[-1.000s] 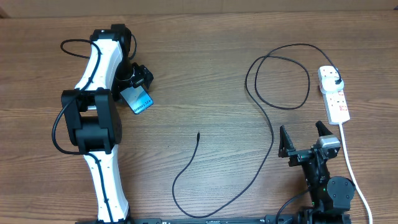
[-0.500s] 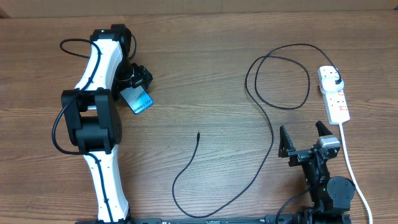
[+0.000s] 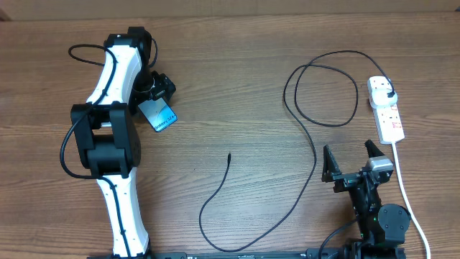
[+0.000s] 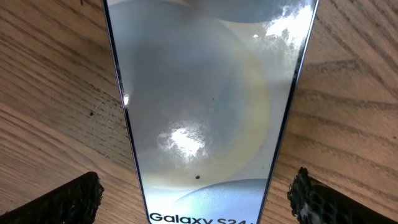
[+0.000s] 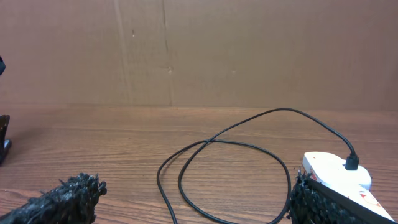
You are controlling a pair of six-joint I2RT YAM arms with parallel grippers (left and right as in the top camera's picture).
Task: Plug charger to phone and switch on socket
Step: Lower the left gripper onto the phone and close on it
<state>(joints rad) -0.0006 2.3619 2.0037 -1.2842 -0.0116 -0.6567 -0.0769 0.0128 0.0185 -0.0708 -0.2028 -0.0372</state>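
Note:
The phone [image 3: 159,116] lies flat on the table, light blue screen up, with "Galaxy" text at its near end [image 4: 202,124]. My left gripper [image 3: 152,92] hovers over its far end, open, one finger on each side of it [image 4: 199,196], not touching. The charger cable [image 3: 315,155] runs in loops from its black plug [image 3: 389,94], which sits in the white socket strip [image 3: 387,109], to a free connector tip [image 3: 228,155] at mid-table. My right gripper [image 3: 352,160] is open and empty near the front right; its view shows the cable loop [image 5: 224,155] and the strip [image 5: 336,174].
The strip's white cord [image 3: 408,201] runs toward the front edge past my right arm. A cardboard wall [image 5: 199,50] stands behind the table. The left arm's own black cable [image 3: 86,54] loops at the far left.

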